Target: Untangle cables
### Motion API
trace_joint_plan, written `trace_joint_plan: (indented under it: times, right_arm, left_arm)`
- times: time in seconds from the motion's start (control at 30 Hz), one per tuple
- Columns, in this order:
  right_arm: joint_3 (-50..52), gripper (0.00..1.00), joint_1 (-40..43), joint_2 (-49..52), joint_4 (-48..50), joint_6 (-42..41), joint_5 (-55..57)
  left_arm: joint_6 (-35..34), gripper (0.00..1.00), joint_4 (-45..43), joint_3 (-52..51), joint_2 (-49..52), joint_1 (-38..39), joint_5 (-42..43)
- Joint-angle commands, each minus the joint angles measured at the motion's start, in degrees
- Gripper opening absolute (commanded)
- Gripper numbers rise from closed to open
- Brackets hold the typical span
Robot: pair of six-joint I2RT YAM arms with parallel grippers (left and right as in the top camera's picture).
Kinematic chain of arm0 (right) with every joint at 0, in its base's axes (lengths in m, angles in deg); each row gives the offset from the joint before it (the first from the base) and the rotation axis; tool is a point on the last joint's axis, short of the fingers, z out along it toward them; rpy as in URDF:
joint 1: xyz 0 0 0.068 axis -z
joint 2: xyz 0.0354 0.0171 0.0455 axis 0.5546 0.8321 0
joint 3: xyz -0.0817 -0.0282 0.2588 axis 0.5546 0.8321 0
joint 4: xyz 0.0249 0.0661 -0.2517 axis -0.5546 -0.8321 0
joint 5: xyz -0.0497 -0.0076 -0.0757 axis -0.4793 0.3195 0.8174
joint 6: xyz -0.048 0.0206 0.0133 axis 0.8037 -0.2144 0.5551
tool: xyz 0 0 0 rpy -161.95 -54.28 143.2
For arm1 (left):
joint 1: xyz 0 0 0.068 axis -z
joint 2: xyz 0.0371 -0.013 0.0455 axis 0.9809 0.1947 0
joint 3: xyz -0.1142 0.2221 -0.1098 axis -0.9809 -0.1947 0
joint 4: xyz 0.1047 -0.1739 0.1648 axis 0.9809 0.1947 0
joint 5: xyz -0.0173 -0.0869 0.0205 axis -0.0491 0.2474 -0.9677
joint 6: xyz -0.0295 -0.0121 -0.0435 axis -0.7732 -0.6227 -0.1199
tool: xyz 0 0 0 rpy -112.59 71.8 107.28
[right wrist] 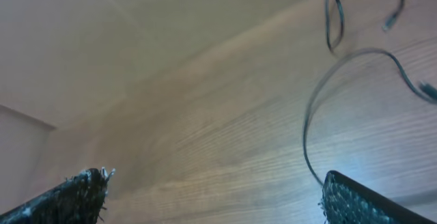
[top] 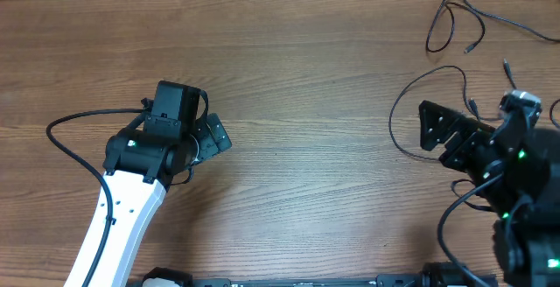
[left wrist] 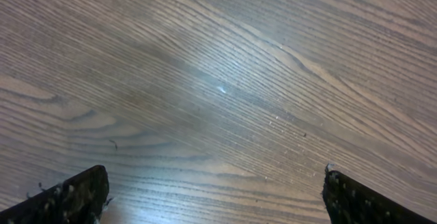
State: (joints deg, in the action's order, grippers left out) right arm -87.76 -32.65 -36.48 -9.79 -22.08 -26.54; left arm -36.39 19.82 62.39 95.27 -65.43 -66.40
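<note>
Cables [top: 392, 121]: thin black cords on the wood-grain worktop [top: 306, 77], all on the right side, approx 1–3 o'clock in overhead view. 2 cords can be told apart. The upper cord [top: 430, 38] lies loose at 1–2 o'clock, in a narrow loop w/ one strand running off the right edge and a small plug tip [top: 470, 49] pointing toward 6. The lower cord [right wrist: 305, 132] lies at 3 o'clock in a wide open arc, w/ a plug tip [top: 472, 105] inside the curve. A 3rd tip [top: 506, 62] shows beside the right arm; can't tell which cord it belongs to. The 2 cords lie apart, not crossing.

Right pincer [top: 430, 129]: jaws spread wide, nothing between them, tips pointing toward 9 inside the lower cord's arc. In wrist view the cord passes just beside one finger [right wrist: 355, 200]; contact unclear.

Left pincer [top: 217, 136]: at approx 9 o'clock, well apart from the cords, jaws spread wide over bare wood, holding nothing.
</note>
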Motion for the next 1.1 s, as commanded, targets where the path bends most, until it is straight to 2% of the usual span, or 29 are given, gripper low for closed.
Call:
trace_joint_plan:
  times: [0.0,0.23,0.6,1.07]
  right_arm:
    - [6.4,1.0,-0.3,-3.9,4.8,0.2,1.2]
    - [19.1,1.0,-0.3,-10.3,16.1,0.1,1.1]
    - [23.4,1.0,-0.4,-15.5,20.7,0.0,2.6]
    - [37.6,1.0,-1.5,-32.5,33.6,-0.1,2.8]
  left_arm:
    - [0.1,1.0,-0.1,-0.1,-1.0,-0.2,-0.7]
    - [0.1,0.99,-0.1,-0.1,-1.0,-0.2,-0.7]
    - [0.1,1.0,-0.1,-0.1,-1.0,-0.2,-0.7]
    - [0.1,0.99,-0.1,-0.1,-1.0,-0.2,-0.7]
